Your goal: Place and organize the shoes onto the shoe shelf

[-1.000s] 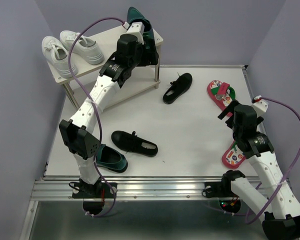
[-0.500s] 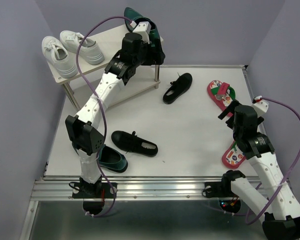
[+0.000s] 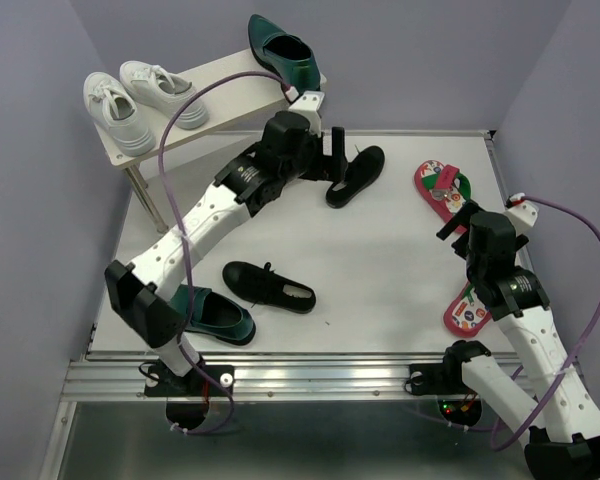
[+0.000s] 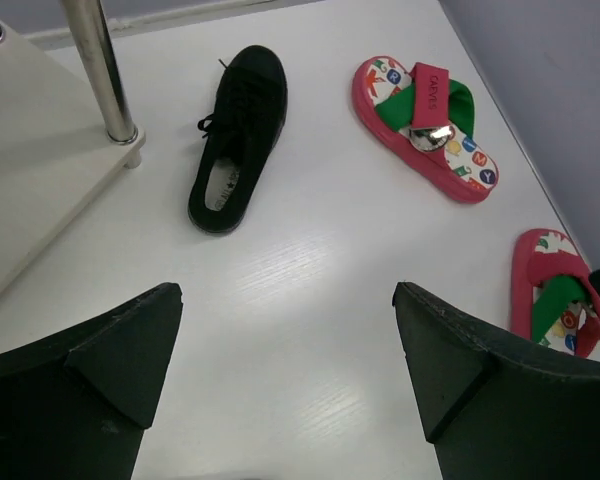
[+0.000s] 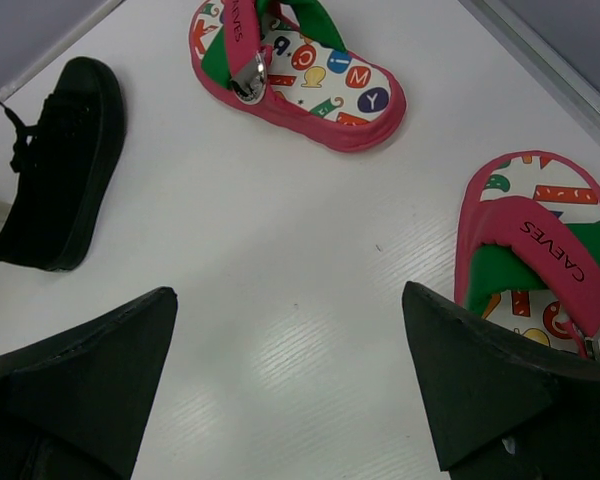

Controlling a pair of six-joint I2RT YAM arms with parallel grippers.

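Note:
The shoe shelf (image 3: 230, 78) stands at the back left. One dark-green loafer (image 3: 283, 50) lies on the right end of its top board. The other green loafer (image 3: 218, 316) lies on the table at the front left. One black lace-up shoe (image 3: 356, 175) lies right of the shelf, and it also shows in the left wrist view (image 4: 238, 135). The other black shoe (image 3: 268, 287) lies at the front. Two red flip-flops (image 3: 442, 187) (image 3: 467, 308) lie at the right. My left gripper (image 3: 327, 165) is open and empty beside the far black shoe. My right gripper (image 3: 460, 222) is open and empty between the flip-flops.
A pair of white sneakers (image 3: 140, 100) fills the left end of the shelf's top board. A shelf leg (image 4: 100, 70) and the lower board (image 4: 30, 160) show at the left of the left wrist view. Purple walls close in the table on three sides.
My left gripper has moved away from the green loafer on the top board and swung to the right, high over the table by the black shoe. The right arm has not moved.

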